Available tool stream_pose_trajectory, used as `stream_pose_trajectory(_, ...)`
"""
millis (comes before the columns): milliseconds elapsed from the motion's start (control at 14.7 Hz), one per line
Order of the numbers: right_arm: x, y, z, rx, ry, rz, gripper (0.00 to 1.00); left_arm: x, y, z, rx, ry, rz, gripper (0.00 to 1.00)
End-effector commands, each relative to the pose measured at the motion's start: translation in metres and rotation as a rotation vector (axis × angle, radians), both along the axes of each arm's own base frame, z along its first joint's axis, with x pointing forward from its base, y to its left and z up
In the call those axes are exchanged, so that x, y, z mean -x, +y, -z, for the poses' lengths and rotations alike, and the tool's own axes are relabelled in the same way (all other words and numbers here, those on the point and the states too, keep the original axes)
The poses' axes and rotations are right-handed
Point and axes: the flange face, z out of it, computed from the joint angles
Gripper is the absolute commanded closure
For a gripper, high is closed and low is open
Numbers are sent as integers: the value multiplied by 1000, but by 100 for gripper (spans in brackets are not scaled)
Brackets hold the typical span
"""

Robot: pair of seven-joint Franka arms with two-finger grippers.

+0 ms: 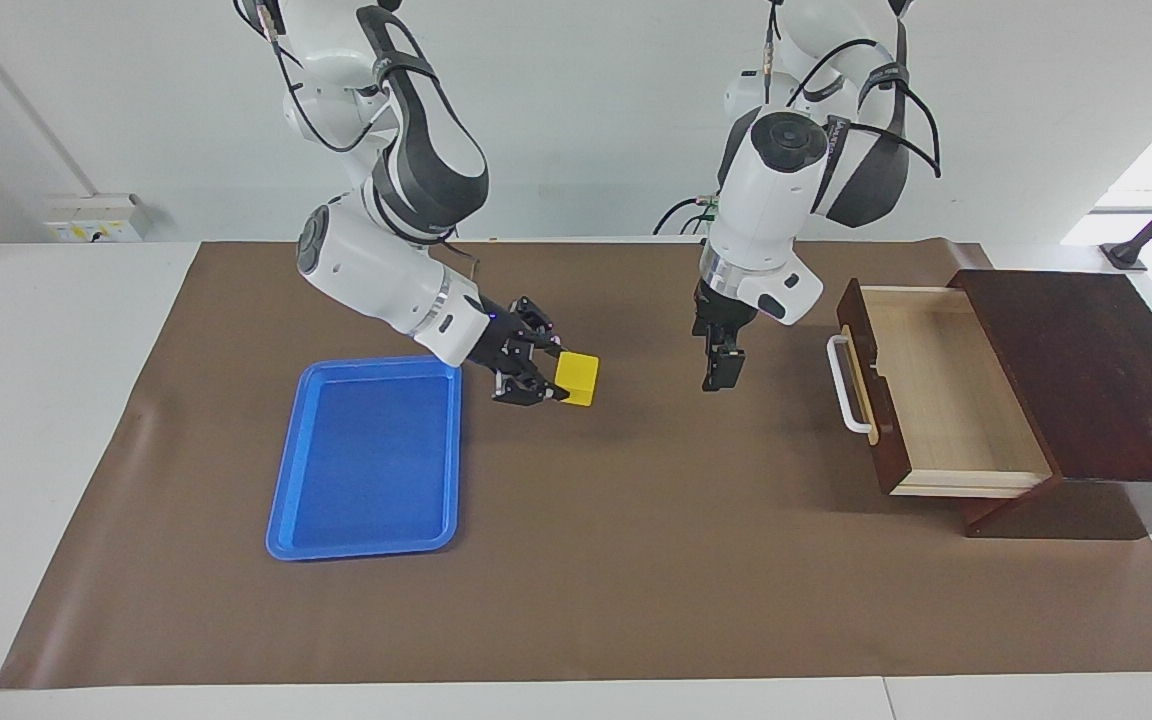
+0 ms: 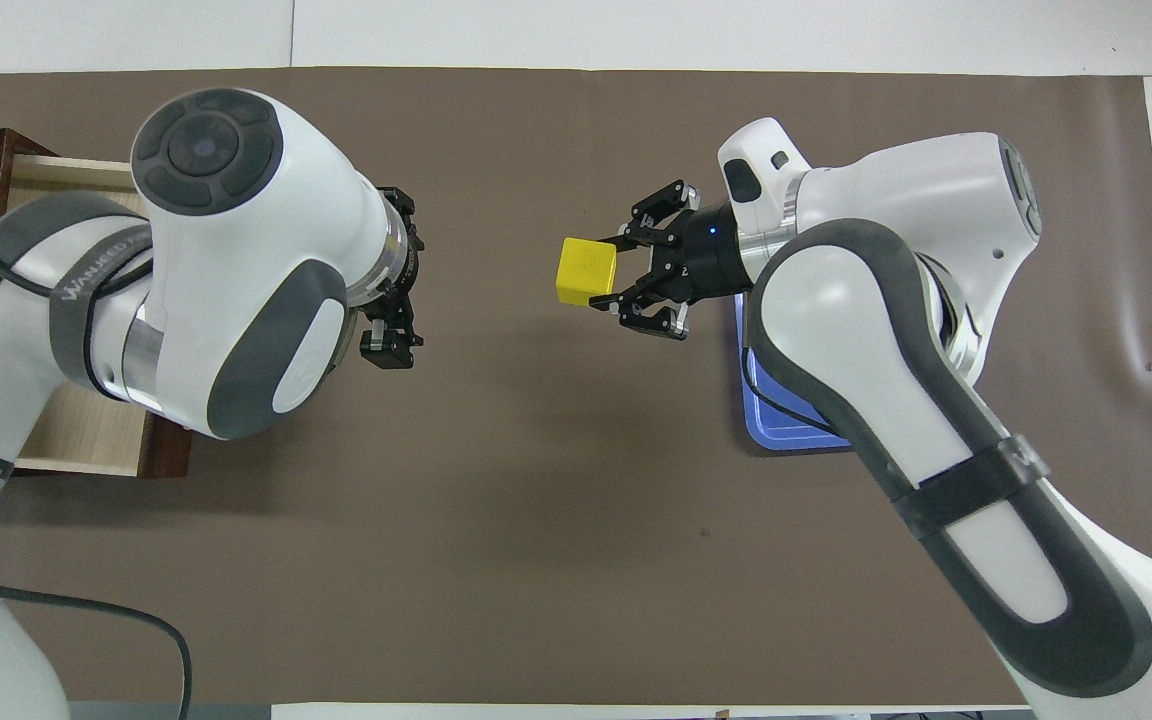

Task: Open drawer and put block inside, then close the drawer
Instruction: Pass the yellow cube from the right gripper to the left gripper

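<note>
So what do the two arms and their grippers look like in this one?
Both arms are glossy white with dark grey joint sections. The left arm carries looped black cables and a lettered strap. The right gripper is black linkage with a blue light; the left gripper is compact and black.

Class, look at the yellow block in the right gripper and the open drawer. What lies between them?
In the facing view, the left gripper hangs over bare brown mat between the block, held up by the right gripper, and the drawer. Nothing else lies there.

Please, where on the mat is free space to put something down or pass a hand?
Free: the wide strip of mat farther from the robots than the tray and drawer. Crowded: between tray and drawer, where the right claw holds the block and the left claw hangs.
</note>
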Motion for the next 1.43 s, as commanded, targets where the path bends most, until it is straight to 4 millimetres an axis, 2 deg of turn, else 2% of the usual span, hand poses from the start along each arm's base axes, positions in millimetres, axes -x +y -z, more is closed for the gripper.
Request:
stream_pose_trajectory(0,5,25,-1,15,-71,-38,100,-39,-19,10,-34,29,-10,0)
stream_pose_trajectory(68,8,34,-2,10,-77,-37,100,-27,-51,27,-77,35,50,0)
stream_pose_trajectory(136,10,41,-3,9,-87,-36,100,-19,-67,32,-98,29,78,0)
stream_pose_trajectory(271,11,46,-4,10,-96,-25,100,-31,-58,31,-91,22,8,0)
stream_pose_trajectory(339,13,52,-6,11,-105,-20,100,-32,-62,27,-84,12,5,0)
stream_pose_trajectory(407,16,60,-5,12,-112,-22,100,-31,-65,27,-84,9,9,0)
stream_pose_trajectory(611,17,62,-4,12,-111,-23,100,-20,-78,24,-53,29,14,0)
stream_pose_trajectory(882,17,60,-3,13,-107,-23,100,-16,-81,13,-25,18,17,0)
stream_pose_trajectory(1086,17,61,-3,13,-105,-25,100,-4,-87,15,-30,26,45,0)
stream_pose_trajectory(1357,18,61,-4,12,-104,-28,100,0,-85,14,-33,31,53,0)
